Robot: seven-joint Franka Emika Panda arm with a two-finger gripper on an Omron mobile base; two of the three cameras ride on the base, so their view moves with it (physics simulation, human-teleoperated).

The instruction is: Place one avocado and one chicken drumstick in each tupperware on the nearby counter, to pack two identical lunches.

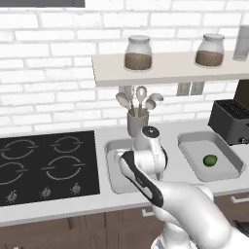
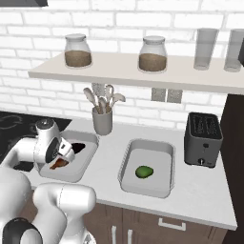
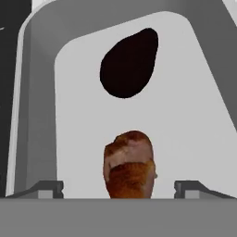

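At the far left lay the black stovetop [image 1: 46,163], set into the pale surface [image 2: 200,195]. Next came the left tub [image 2: 88,143], where the hand [image 3: 118,187] hung low over the tub's floor, its two fingertips [image 3: 46,189] standing wide apart on either side of the reddish-brown drumstick [image 3: 129,169]. Nothing pinched the meat; it looked to have been let go and to be lying on the tub floor between the spread fingers, though whether it had fully settled was hard to tell. Just beyond it in the same tub lay the near-black avocado [image 3: 128,62], apart from the drumstick, so this tub appeared to hold its full pair: one fruit and one piece of chicken. In the right base view the hand [image 2: 64,157] sat over that tub with the drumstick [image 2: 59,164] showing beneath it.

Behind the tubs stood the grey cup of utensils [image 2: 102,119], against the brick wall, out of the working area. Further right sat the second tub [image 2: 164,188], well apart from the first, with only the green avocado [image 2: 144,172] on its floor. It still lacked a drumstick, so I judged the job about three quarters done. Rightmost stood the dark toaster [image 2: 203,138], and above everything ran the shelf [image 2: 143,76] carrying its jars [image 2: 77,50].
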